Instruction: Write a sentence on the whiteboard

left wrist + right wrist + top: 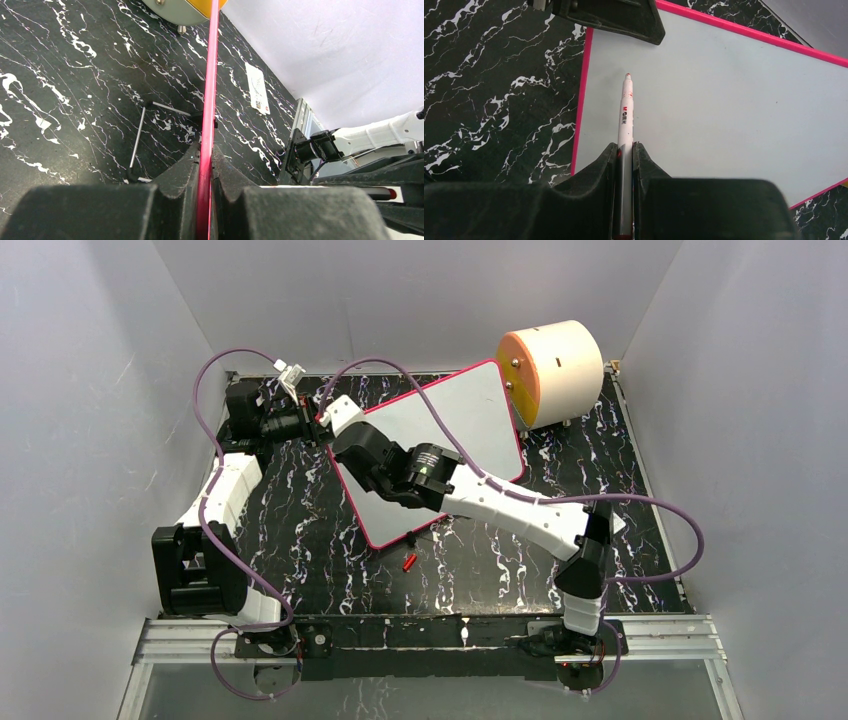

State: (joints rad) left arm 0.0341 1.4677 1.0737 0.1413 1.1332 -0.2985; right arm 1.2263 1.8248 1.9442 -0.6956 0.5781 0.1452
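The whiteboard [470, 410] with its pink-red rim lies slanted across the middle of the table. My left gripper [322, 426] is shut on the rim at the board's far-left corner; in the left wrist view the rim [210, 100] runs edge-on between the fingers of the gripper [205, 150]. My right gripper [352, 445] hovers over that same corner, shut on a white marker [626, 110] whose red tip points at the board [724, 100], close to the left fingers [614, 15]. Whether the tip touches, I cannot tell. No sentence shows on the visible board surface.
A cream cylinder with an orange face [555, 370] stands just behind the board's right corner. A small red cap [409, 562] lies on the black marbled table by the board's near corner. A thin metal stand [137, 145] sits under the board. Grey walls enclose the table.
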